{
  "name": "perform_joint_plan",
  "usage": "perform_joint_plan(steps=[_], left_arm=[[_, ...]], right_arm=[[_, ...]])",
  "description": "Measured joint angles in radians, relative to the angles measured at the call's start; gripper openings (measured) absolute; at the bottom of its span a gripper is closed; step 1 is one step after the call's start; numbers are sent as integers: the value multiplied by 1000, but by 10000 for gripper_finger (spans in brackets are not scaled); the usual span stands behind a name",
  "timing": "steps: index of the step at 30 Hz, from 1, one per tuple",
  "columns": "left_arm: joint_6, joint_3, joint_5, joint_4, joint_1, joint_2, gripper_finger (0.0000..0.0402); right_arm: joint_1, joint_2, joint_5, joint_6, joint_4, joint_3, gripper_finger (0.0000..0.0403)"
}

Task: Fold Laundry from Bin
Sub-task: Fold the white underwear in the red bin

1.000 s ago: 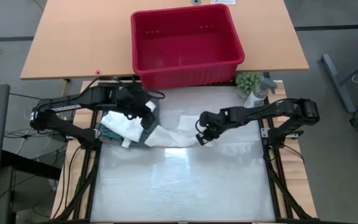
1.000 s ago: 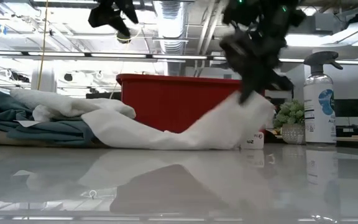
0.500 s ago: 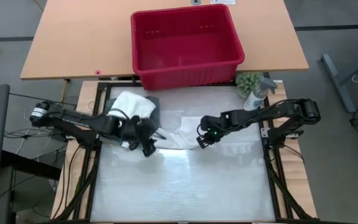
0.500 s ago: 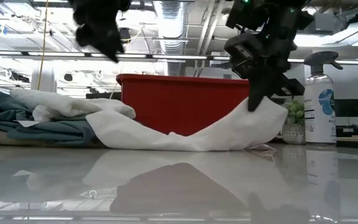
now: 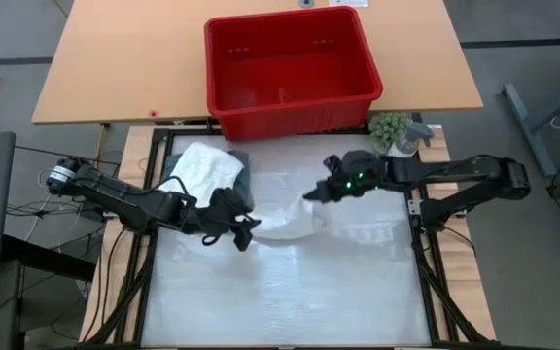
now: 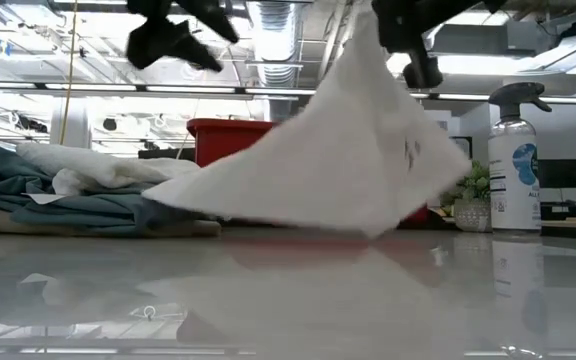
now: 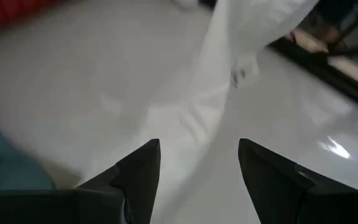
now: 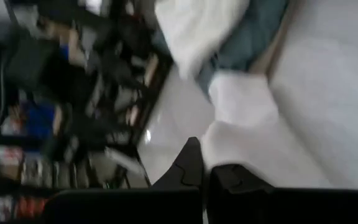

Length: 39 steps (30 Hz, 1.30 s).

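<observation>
The white garment [image 5: 285, 219] stretches across the table's middle and rises like a tent in the low view [image 6: 338, 160]. My right gripper [image 5: 319, 191] is shut on its raised end. My left gripper [image 5: 247, 233] is open and hovers over the garment's left end; its wrist view shows the white cloth [image 7: 229, 74] ahead of the spread fingers. A second white piece [image 5: 207, 163] lies on the dark teal garment [image 5: 241, 180] at the far left of the table. The red bin [image 5: 290, 63] stands beyond the table's far edge. My right gripper holds the white garment by its topmost bunched part [image 6: 366, 40], pinched between the two shut fingers, coming from above; the cloth [image 8: 241, 149] shows just beyond the fingertips. The garment hangs below the fingers, spread wide. Its left end [image 6: 183, 200] lies by the pile.
A spray bottle [image 6: 516, 150] and a small green plant [image 5: 390, 126] stand at the table's far right corner. The glossy white table top [image 5: 280, 292] lies bare toward the near edge. The pile of cloth [image 6: 68, 190] takes up the far left.
My right gripper has risen and gone a little toward the far edge, lifting the white garment's right end high off the table; the left end has stayed down. My left gripper has come off the pile toward the near edge, to the garment's left end.
</observation>
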Motion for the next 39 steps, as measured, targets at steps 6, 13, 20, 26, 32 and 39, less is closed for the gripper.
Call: perform_joint_plan(steps=[6, 13, 20, 26, 32, 39], left_arm=[[247, 0, -152, 182, 0, 26, 206], [470, 0, -206, 333, -13, 198, 206], [617, 59, -464, 313, -50, 397, 206], [734, 111, -516, 199, -60, 501, 206], [860, 135, -529, 155, -83, 534, 206], [839, 133, -383, 123, -111, 548, 206]], right_arm=[[-81, 6, 46, 54, 40, 0, 18], [-119, 52, 44, 103, 161, 0, 18], [-156, 84, 36, 166, 243, -1, 18], [-157, 78, 34, 162, 290, -1, 18], [-160, 76, 26, 126, 309, 0, 18], [-188, 76, -6, 106, 316, 0, 18]])
